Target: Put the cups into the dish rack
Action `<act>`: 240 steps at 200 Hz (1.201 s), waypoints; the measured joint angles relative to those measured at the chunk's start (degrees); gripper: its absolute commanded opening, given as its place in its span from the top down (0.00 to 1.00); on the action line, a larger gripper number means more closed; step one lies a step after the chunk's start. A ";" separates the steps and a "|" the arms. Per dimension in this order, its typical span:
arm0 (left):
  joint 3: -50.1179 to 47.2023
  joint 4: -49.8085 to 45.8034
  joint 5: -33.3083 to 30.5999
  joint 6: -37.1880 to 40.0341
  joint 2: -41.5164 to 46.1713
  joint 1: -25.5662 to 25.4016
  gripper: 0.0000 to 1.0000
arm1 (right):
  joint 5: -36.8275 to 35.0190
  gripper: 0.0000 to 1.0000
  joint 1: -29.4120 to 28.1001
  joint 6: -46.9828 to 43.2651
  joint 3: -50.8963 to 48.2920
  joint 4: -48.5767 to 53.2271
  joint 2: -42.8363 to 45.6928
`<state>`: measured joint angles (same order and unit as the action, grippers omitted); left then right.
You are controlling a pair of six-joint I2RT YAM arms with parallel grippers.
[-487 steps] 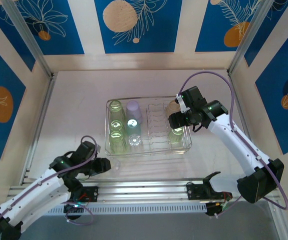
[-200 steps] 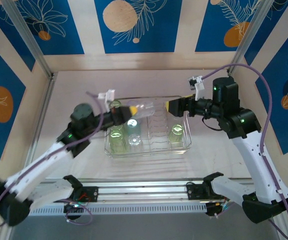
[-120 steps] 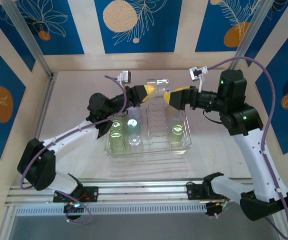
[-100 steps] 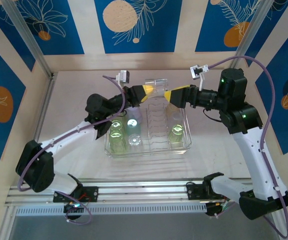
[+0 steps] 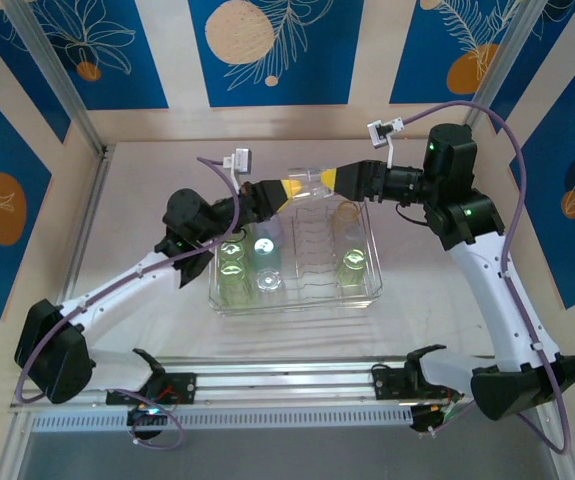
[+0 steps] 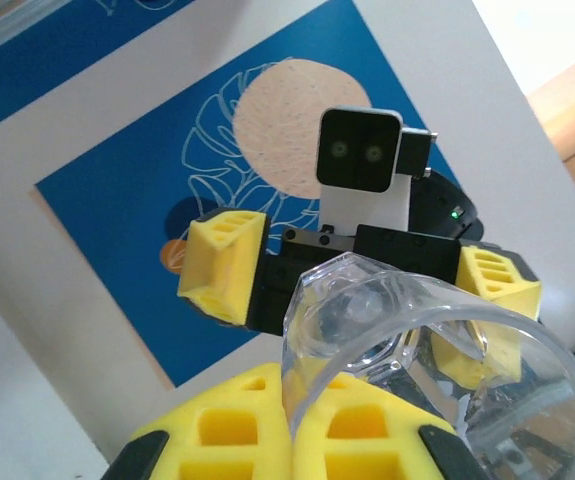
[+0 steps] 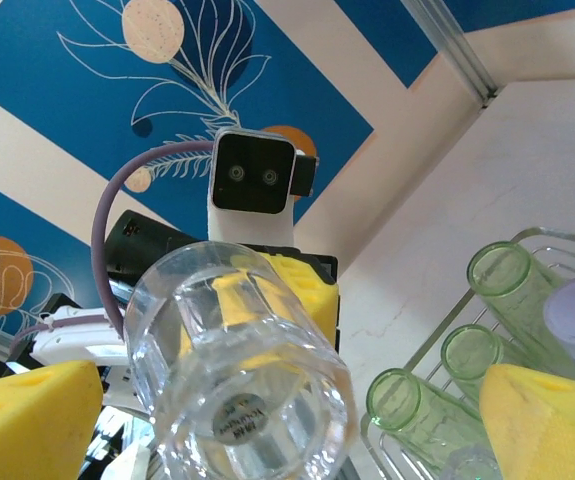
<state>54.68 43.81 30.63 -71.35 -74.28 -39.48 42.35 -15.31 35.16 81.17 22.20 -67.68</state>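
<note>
Left gripper (image 5: 289,187) pinches the clear cup (image 5: 312,182) by its rim, above the rack's (image 5: 375,290) 12 o'clock edge. The right gripper (image 5: 329,179), at the cup's 3 o'clock, gapes around its base.

Pale table (image 5: 147,200), blue wall panels (image 5: 307,70) with white leaf outlines and orange discs, metal corner posts (image 5: 62,85), aluminium rail (image 5: 287,375) along near edge

Both arms are crowding the air over the far edge of the dish rack (image 5: 297,308), where the left gripper (image 5: 289,187) is pinching a clear cup (image 5: 312,183) and the right gripper (image 5: 329,180) is gaping around its base. Green cups (image 5: 232,272) are filling the rack's left side, and an amber cup and a green cup (image 5: 350,268) are blocking the right. The tines (image 5: 309,250) between are standing free, with bare desk (image 5: 147,190) all round.
</note>
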 measured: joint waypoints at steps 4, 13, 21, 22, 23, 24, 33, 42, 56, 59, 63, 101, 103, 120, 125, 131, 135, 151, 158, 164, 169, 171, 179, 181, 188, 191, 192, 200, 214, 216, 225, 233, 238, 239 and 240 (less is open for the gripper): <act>-0.07 -0.46 -0.28 0.26 0.17 -0.11 1.00 | 0.15 0.05 0.00 0.22 -0.20 -0.33 -0.09; -0.22 -1.51 -0.92 1.07 0.48 -0.39 1.00 | 0.74 0.05 0.00 0.63 -0.59 -0.92 -0.42; -0.31 -2.03 -1.33 1.51 0.63 -0.55 1.00 | 1.27 0.06 0.00 1.11 -0.85 -1.62 -0.76; -0.31 -2.08 -1.36 1.51 0.63 -0.57 1.00 | 1.31 0.06 0.00 1.14 -0.87 -1.64 -0.79; -0.33 -2.14 -1.42 1.55 0.63 -0.57 1.00 | 1.36 0.06 0.00 1.18 -0.92 -1.70 -0.81; -0.33 -2.19 -1.46 1.57 0.63 -0.57 1.00 | 1.42 0.06 0.00 1.29 -0.96 -1.90 -0.87; -0.33 -2.67 -1.88 1.92 0.68 -0.70 1.00 | 1.79 0.06 -0.07 1.68 -1.25 -2.47 -1.22; -0.33 -2.95 -2.21 2.38 0.68 -0.74 1.00 | 2.19 0.08 -0.11 2.14 -1.57 -3.15 -1.60; -0.33 -3.04 -2.47 2.78 0.68 -0.79 1.00 | 2.84 0.09 -0.20 2.95 -1.97 -4.22 -2.21; -0.33 -3.04 -2.49 2.78 0.68 -0.81 1.00 | 2.99 0.10 -0.26 2.99 -2.03 -4.39 -2.34; -0.33 -3.04 -2.62 2.86 0.68 -0.83 1.00 | 3.08 0.10 -0.33 3.19 -2.14 -4.63 -2.45; -1.14 -3.15 -3.32 2.99 0.90 -0.83 1.00 | 4.31 0.17 -0.76 4.74 -2.47 -5.99 -3.10; -1.18 -3.17 -3.34 2.97 0.90 -0.83 1.00 | 4.37 0.18 -0.76 4.90 -2.47 -6.10 -3.10; -1.29 -3.28 -3.52 2.97 0.90 -0.83 1.00 | 4.68 0.21 -0.85 5.29 -2.51 -6.58 -3.10; -1.29 -3.26 -3.58 2.97 0.90 -0.83 1.00 | 4.72 0.22 -0.85 5.44 -2.51 -6.71 -3.10; -1.31 -3.26 -3.72 2.97 0.90 -0.83 1.00 | 4.85 0.22 -0.85 5.66 -2.54 -6.78 -3.10; -1.36 -3.23 -3.72 2.99 0.90 -0.83 1.00 | 4.90 0.22 -0.85 5.73 -2.56 -6.78 -3.10; -1.81 -3.23 -3.93 3.02 1.05 -0.83 1.00 | 5.31 0.26 -0.85 5.92 -2.56 -6.99 -3.10; -2.03 -3.23 -3.98 3.04 1.09 -0.83 1.00 | 5.57 0.28 -0.98 6.05 -2.56 -7.23 -3.10; -2.16 -3.23 -4.13 3.17 1.09 -0.83 1.00 | 5.70 0.29 -1.03 6.16 -2.58 -7.37 -3.10; -2.25 -3.17 -4.13 3.17 1.09 -0.83 1.00 | 5.70 0.30 -1.07 6.32 -2.67 -7.54 -3.10; -2.25 -3.15 -4.13 3.19 1.09 -0.83 1.00 | 5.70 0.31 -1.07 6.32 -2.71 -7.61 -3.10; -2.27 -3.10 -4.15 3.19 1.11 -0.83 1.00 | 5.75 0.32 -1.07 6.40 -2.99 -7.72 -3.10; -2.27 -3.08 -4.15 3.19 1.11 -0.83 1.00 | 5.77 0.32 -1.07 6.45 -3.08 -7.74 -3.10; -2.32 -3.04 -4.15 3.19 1.11 -0.83 1.00 | 5.90 0.32 -1.14 6.58 -3.32 -7.80 -3.15; -2.38 -2.99 -4.15 3.19 1.11 -0.83 1.00 | 5.92 0.33 -1.16 6.56 -3.37 -7.80 -3.17; -2.40 -2.95 -4.15 3.19 1.11 -0.83 1.00 | 5.92 0.33 -1.16 6.58 -3.39 -7.80 -3.19; -2.58 -2.82 -4.20 3.19 1.11 -0.83 1.00 | 6.01 0.33 -1.22 6.60 -3.50 -7.87 -3.43; -2.78 -2.78 -4.42 3.19 1.11 -0.83 1.00 | 6.36 0.33 -1.42 6.64 -3.74 -7.93 -3.85; -2.80 -2.78 -4.48 3.19 1.11 -0.83 1.00 | 6.38 0.33 -1.49 6.67 -3.76 -7.91 -3.89; -2.82 -2.78 -4.70 3.19 1.11 -0.83 1.00 | 6.62 0.35 -1.68 6.80 -3.85 -7.87 -4.22; -2.84 -2.80 -4.81 3.21 1.11 -0.83 1.00 | 6.84 0.38 -1.95 6.93 -3.93 -7.96 -4.44; -2.91 -2.80 -4.83 3.19 1.11 -0.83 1.00 | 6.97 0.39 -1.95 7.06 -3.93 -8.04 -4.55; -2.95 -2.80 -4.81 3.19 1.11 -0.83 1.00 | 6.99 0.39 -1.95 7.02 -3.93 -8.07 -4.55; -2.95 -2.80 -4.83 3.19 1.11 -0.83 1.00 | 7.02 0.40 -1.95 6.95 -3.93 -8.09 -4.55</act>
<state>51.72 41.01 25.80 -68.16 -73.17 -40.32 49.36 -17.26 42.11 77.23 14.11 -72.23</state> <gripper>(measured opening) 0.063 0.635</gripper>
